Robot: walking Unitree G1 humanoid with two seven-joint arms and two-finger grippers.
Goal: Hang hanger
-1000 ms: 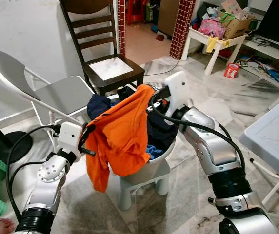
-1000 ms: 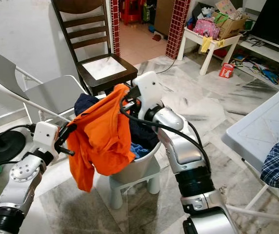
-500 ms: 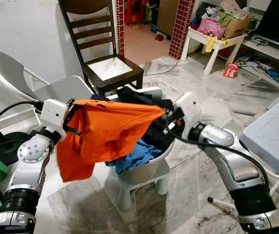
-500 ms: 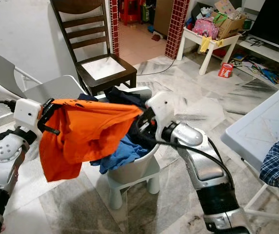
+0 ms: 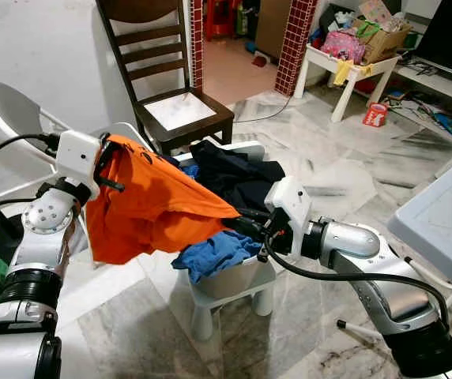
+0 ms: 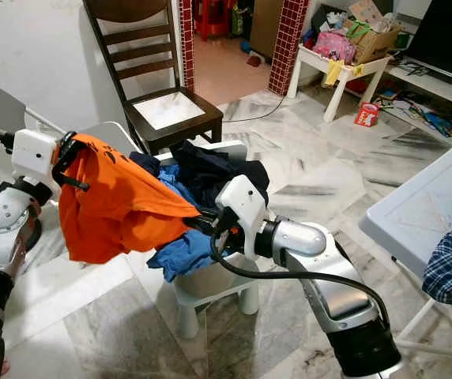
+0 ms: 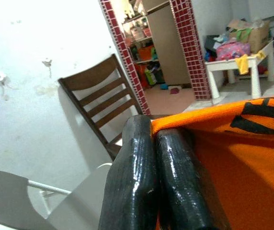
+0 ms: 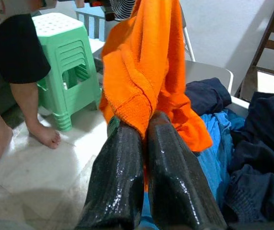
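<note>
An orange shirt (image 5: pixel 151 209) hangs stretched between my two grippers, above and left of a white laundry tub (image 5: pixel 246 275). My left gripper (image 5: pixel 109 164) is shut on the shirt's upper corner, up at the left; in the left wrist view its fingers (image 7: pixel 137 182) pinch the orange hem. My right gripper (image 5: pixel 240 223) is shut on the shirt's lower corner, just over the tub's front; in the right wrist view its fingers (image 8: pixel 122 187) clamp a fold of orange cloth. A blue garment (image 5: pixel 214 253) and dark navy clothes (image 5: pixel 234 178) lie piled in the tub.
The tub rests on a small white stool (image 5: pixel 238 304). A dark wooden chair (image 5: pixel 171 79) and a grey folding chair (image 5: pixel 13 110) stand behind. A white table (image 5: pixel 447 213) is at the right. A person's bare legs (image 8: pixel 12 110) and a green stool (image 8: pixel 65 48) are close by.
My left gripper has risen and pulled its shirt corner up and left. My right gripper has dropped from above the tub to its front, so the shirt now slants down to the right.
</note>
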